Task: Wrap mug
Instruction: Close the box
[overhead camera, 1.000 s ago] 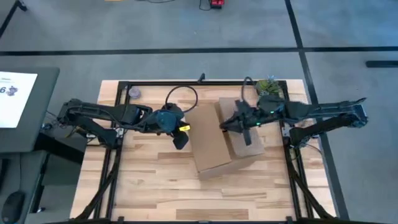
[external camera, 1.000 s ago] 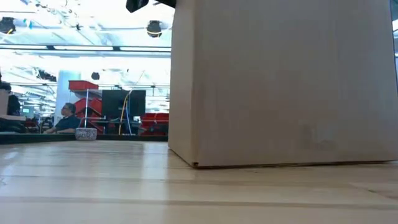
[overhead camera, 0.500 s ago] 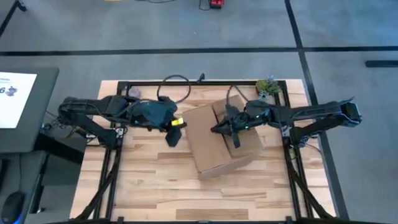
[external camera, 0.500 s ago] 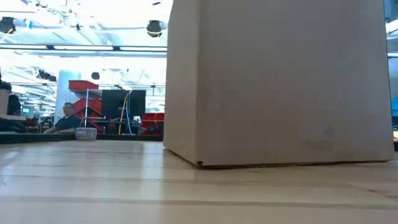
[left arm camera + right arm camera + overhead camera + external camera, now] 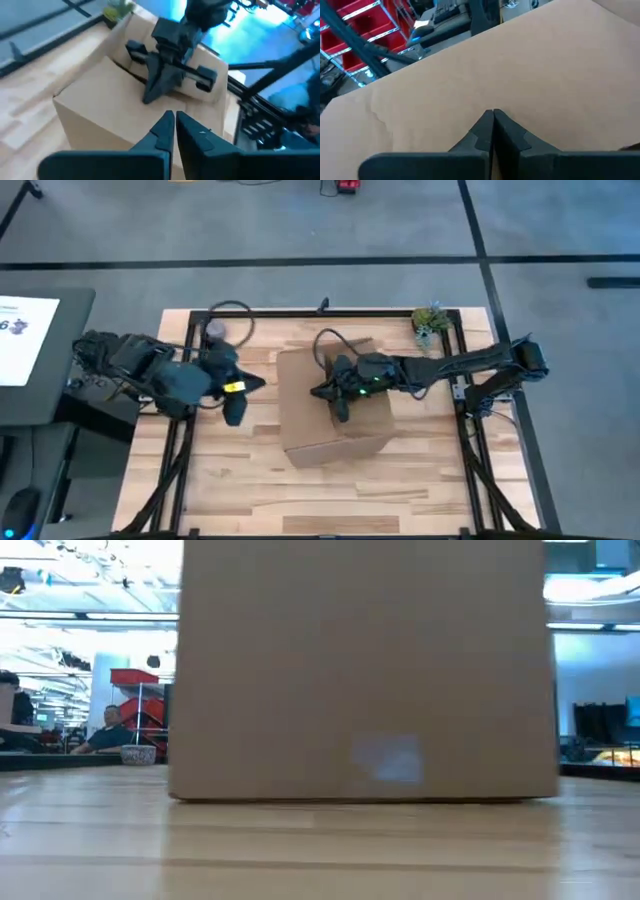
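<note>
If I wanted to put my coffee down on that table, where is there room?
The wooden table is bare along its near edge, in front of the cardboard box. The middle is crowded: the right pincer rests on the box, and the left pincer hangs beside it.

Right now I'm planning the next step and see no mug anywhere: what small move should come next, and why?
Probably lift the right gripper off the cardboard box. Its shut fingers press on the closed top, so nothing inside can be reached. The left gripper waits shut beside the box, apart from it. No mug shows in any view.
</note>
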Motion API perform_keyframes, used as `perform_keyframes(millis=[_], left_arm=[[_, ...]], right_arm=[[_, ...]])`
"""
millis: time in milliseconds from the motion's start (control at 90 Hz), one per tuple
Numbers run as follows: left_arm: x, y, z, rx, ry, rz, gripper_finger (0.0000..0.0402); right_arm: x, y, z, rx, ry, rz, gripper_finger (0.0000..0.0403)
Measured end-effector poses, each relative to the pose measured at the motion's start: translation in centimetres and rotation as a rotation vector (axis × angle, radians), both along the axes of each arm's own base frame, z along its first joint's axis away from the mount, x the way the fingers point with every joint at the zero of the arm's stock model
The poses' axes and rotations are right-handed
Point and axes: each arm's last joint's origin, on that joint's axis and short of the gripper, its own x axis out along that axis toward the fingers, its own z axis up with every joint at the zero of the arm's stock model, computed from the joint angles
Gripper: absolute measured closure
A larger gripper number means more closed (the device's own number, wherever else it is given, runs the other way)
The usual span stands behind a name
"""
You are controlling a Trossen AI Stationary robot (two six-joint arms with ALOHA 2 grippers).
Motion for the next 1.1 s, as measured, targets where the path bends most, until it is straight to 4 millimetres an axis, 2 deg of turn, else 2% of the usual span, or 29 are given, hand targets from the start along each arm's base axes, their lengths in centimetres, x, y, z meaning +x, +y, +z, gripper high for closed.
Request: perform_keyframes(millis=[244,444,567,689,933,1100], left_arm=[[-1.8,0.8,0.3,0.055,0.027,-0.031,0.0402],[-2.0,0.6,0.4,0.083,0.027,-0.081,0.0402],[-2.2,0.2,0.5,0.117,0.034,-0.127,0.0402],[-2.1,0.1,0.0,0.135,0.068,-0.135,0.0402],[-4.1,0.9,-1.6,0.037,0.290,-0.084,0.0402],[-4.7,1.1,-3.4,-0.020,0.332,-0.095,0.0402]], right_arm=[[3.2,-3.9,1.5,-0.004,-0.035,-0.098,0.0403],[4.2,-6.2,3.2,0.002,-0.074,-0.124,0.0403],[4.3,-6.6,5.1,0.023,-0.082,-0.129,0.0403],[4.2,-6.6,6.1,0.029,-0.033,-0.129,0.0403],[4.2,-5.3,6.7,0.027,0.016,-0.099,0.0403],[4.1,-5.1,6.8,0.022,0.024,-0.089,0.0403]])
